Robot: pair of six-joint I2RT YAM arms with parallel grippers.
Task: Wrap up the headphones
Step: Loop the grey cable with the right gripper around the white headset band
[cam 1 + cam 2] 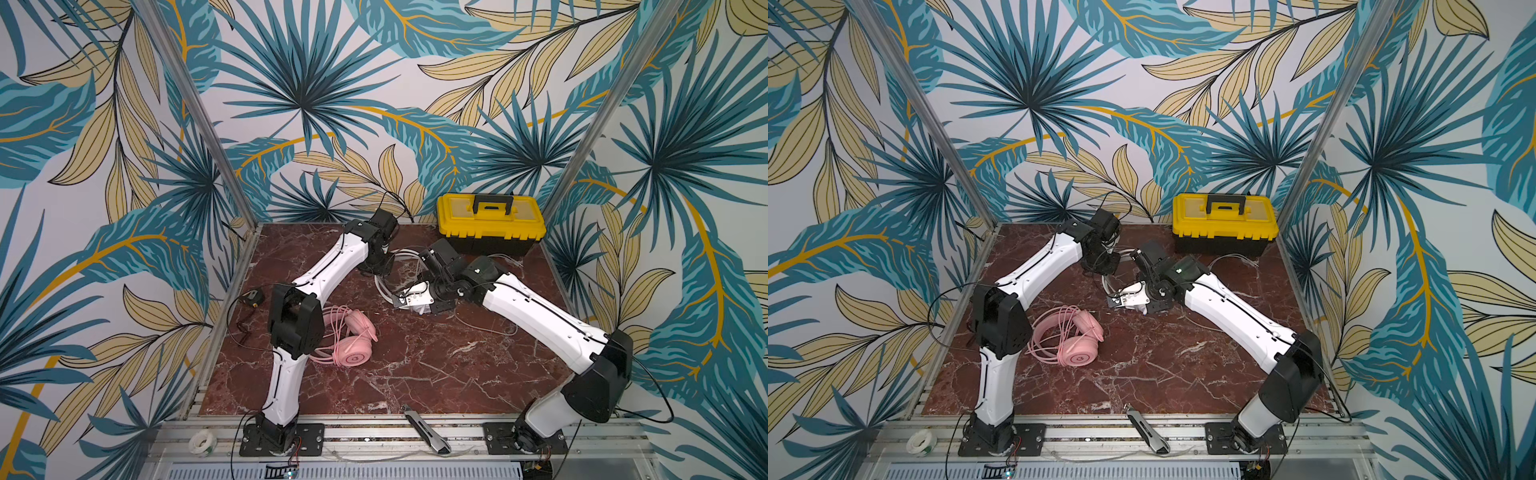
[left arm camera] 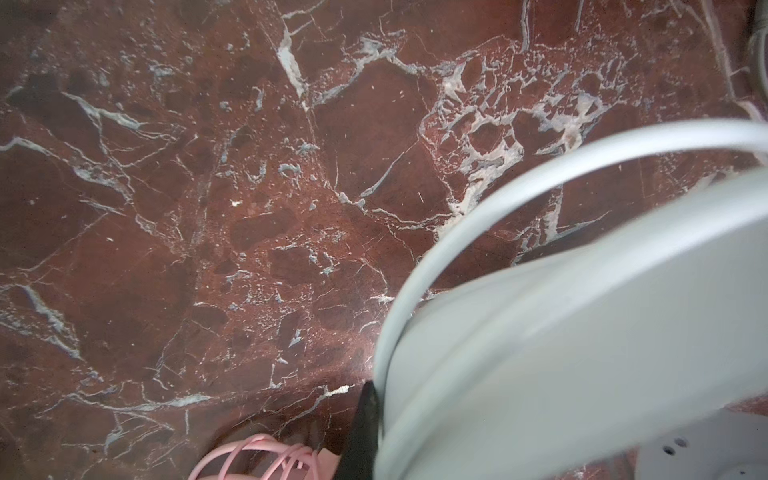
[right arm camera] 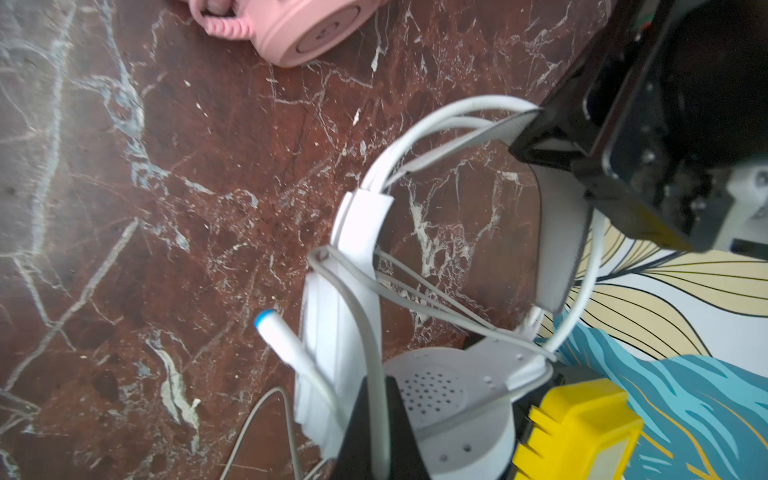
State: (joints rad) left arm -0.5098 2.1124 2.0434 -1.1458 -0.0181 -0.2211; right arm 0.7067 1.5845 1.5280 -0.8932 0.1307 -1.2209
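Winding is proceeding on the white headset (image 1: 415, 296), mid-frame in both top views. Left wrist view is showing its headband (image 2: 582, 311), lower right. In the right wrist view, the left gripper (image 3: 540, 141) is clamping the headband upper right. The right gripper (image 3: 376, 415) is pinching the cable (image 3: 368, 332) at bottom, and the next move is probably calling for a taut loop round the band.

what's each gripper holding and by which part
Left gripper clamps the white headset by its headband; right gripper pinches its cable beside the earcup.

Soft, even light covers the red-brown marble tabletop (image 1: 415, 365), shadows faint in both top views. The curved white plastic headband (image 2: 582, 332) blurs close to the left wrist lens.
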